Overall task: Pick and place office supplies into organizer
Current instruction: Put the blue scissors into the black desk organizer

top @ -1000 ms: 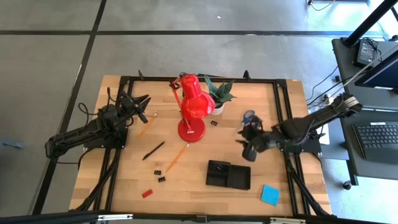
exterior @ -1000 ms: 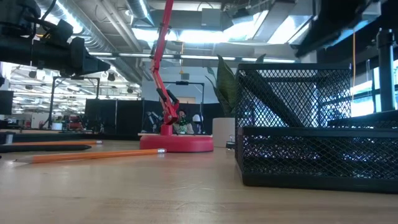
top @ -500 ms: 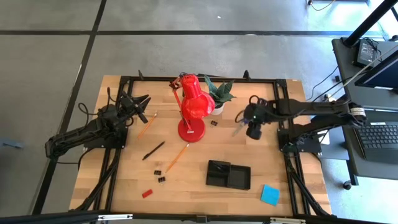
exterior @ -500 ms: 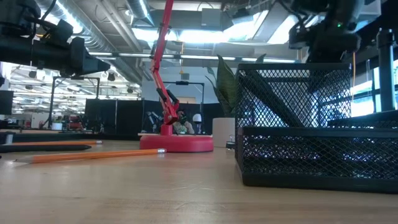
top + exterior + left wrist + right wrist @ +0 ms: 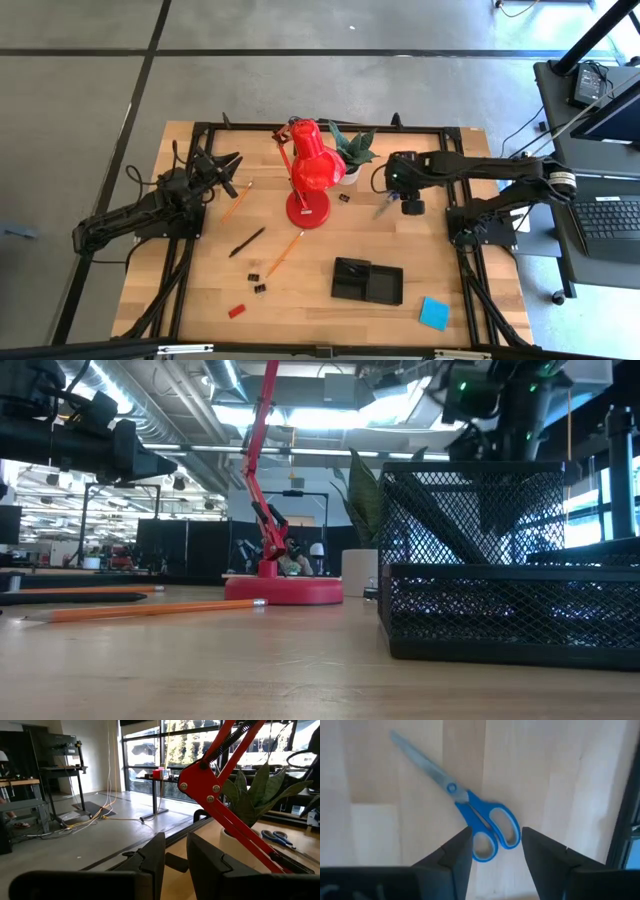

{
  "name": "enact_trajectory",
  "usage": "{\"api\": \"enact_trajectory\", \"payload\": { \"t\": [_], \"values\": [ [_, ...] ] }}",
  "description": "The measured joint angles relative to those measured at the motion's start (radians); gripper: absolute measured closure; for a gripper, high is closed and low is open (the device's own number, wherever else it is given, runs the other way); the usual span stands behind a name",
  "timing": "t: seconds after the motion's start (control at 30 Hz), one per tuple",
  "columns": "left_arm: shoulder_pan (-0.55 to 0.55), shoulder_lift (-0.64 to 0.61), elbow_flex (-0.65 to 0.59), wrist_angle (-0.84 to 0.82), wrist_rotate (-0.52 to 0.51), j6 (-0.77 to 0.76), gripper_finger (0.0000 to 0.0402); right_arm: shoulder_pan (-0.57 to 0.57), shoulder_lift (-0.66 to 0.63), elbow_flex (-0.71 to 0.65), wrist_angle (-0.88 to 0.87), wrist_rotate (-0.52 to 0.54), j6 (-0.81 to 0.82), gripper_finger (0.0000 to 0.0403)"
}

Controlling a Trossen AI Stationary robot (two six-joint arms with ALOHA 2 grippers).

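Observation:
Blue-handled scissors [image 5: 479,816] lie flat on the wooden table, right of the red lamp. My right gripper [image 5: 492,851] hangs over them, pointing steeply down and open, one finger on each side of the blue handles [image 5: 492,829], above them and not touching. In the high view the gripper [image 5: 399,190] hides the handles and only the blades [image 5: 383,209] show. The black mesh organizer [image 5: 368,281] stands near the front edge. My left gripper [image 5: 217,166] waits at the far left, level, its fingers [image 5: 152,862] a little apart with nothing between them.
The red desk lamp [image 5: 309,180] and a potted plant [image 5: 352,150] stand just left of the scissors. Two orange pencils [image 5: 285,253], a black pen [image 5: 247,241], black clips [image 5: 258,281], a red block [image 5: 236,311] and a blue note pad [image 5: 434,313] lie scattered.
My right gripper has swung from the middle right of the table toward the far edge, come down a little and rolled and tipped to point steeply down over the scissors. The scissors have stayed where they were.

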Motion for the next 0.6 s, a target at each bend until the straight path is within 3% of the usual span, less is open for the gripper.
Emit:
{"api": "enact_trajectory", "payload": {
  "t": [0.2, 0.6],
  "values": [
    [0.000, 0.000, 0.000, 0.000, 0.000, 0.000, 0.0327, -0.042, 0.117, 0.000, -0.011, 0.079, -0.110, 0.0232],
    [0.000, 0.000, 0.000, 0.000, 0.000, 0.000, 0.0327, -0.088, 0.317, -0.001, -0.012, 0.100, -0.215, 0.0232]
  ]
}}
